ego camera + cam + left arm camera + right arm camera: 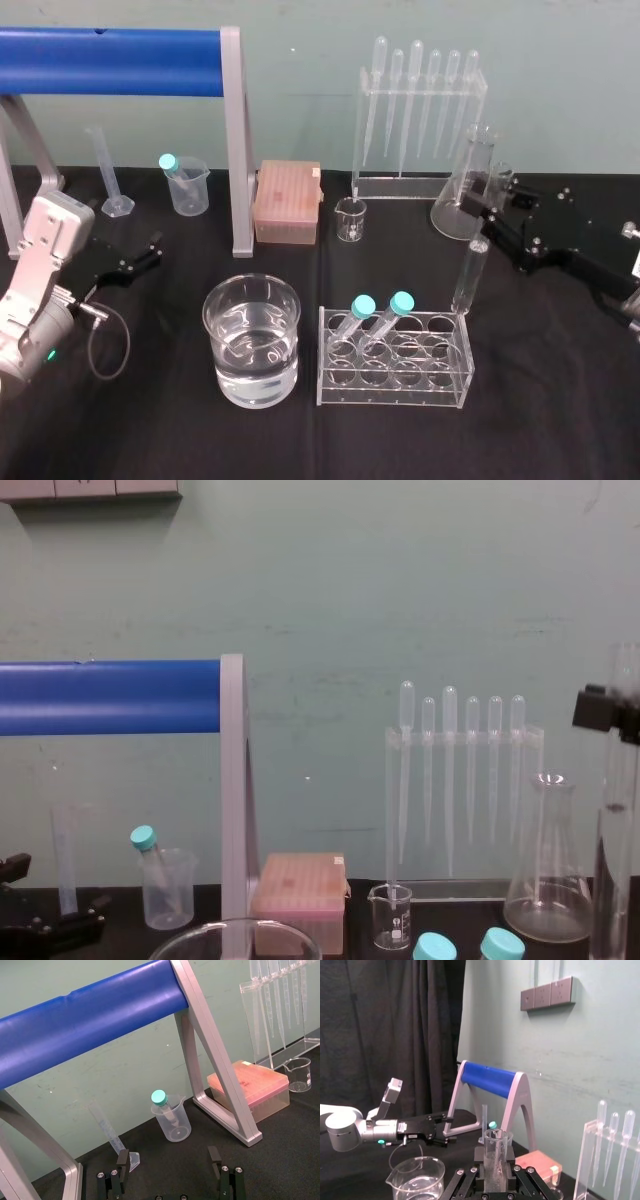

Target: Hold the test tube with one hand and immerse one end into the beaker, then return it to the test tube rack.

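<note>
My right gripper [487, 215] is shut on the upper part of the test tube [468, 280], a slim clear tube hanging nearly upright just above the far right corner of the test tube rack [395, 397]. In the right wrist view the test tube [496, 1147] stands between the fingers of the right gripper [495, 1172]. The beaker [225, 335], wide and half full of water, stands left of the rack. My left gripper [148, 255] rests open at the far left, its fingers [122, 1160] spread with nothing between them.
Two teal-capped tubes [375, 318] lean in the rack. Behind stand a pipette stand [420, 120], a conical flask [462, 200], a small glass beaker [351, 218], a pink tip box [287, 203], a plastic beaker [187, 188], a measuring cylinder [108, 175] and a blue roller frame [235, 150].
</note>
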`<state>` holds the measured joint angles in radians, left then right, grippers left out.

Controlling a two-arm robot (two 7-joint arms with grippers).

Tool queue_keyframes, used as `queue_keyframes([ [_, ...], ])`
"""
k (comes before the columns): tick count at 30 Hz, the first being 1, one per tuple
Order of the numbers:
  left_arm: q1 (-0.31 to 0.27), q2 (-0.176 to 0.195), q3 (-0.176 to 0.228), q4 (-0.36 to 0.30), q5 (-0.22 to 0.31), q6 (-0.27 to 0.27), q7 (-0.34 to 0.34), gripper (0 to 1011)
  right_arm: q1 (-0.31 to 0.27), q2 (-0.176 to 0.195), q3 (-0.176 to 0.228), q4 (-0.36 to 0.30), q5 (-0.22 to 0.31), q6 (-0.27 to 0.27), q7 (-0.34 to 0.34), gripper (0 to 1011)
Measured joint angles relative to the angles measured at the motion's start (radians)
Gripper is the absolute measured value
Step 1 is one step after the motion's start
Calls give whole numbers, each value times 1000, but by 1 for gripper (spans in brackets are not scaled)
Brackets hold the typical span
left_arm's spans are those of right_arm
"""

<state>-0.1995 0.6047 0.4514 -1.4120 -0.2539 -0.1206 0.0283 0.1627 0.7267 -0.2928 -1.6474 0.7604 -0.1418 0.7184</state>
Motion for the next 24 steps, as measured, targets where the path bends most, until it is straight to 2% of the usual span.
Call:
queue_keyframes([
  [8,0,0,0,0,0,0,0,1000,7,-14,-19,25,-5,19,2,226],
  [24,0,0,0,0,0,0,0,1000,59,-46,-65,98,-21,36,29,226],
])
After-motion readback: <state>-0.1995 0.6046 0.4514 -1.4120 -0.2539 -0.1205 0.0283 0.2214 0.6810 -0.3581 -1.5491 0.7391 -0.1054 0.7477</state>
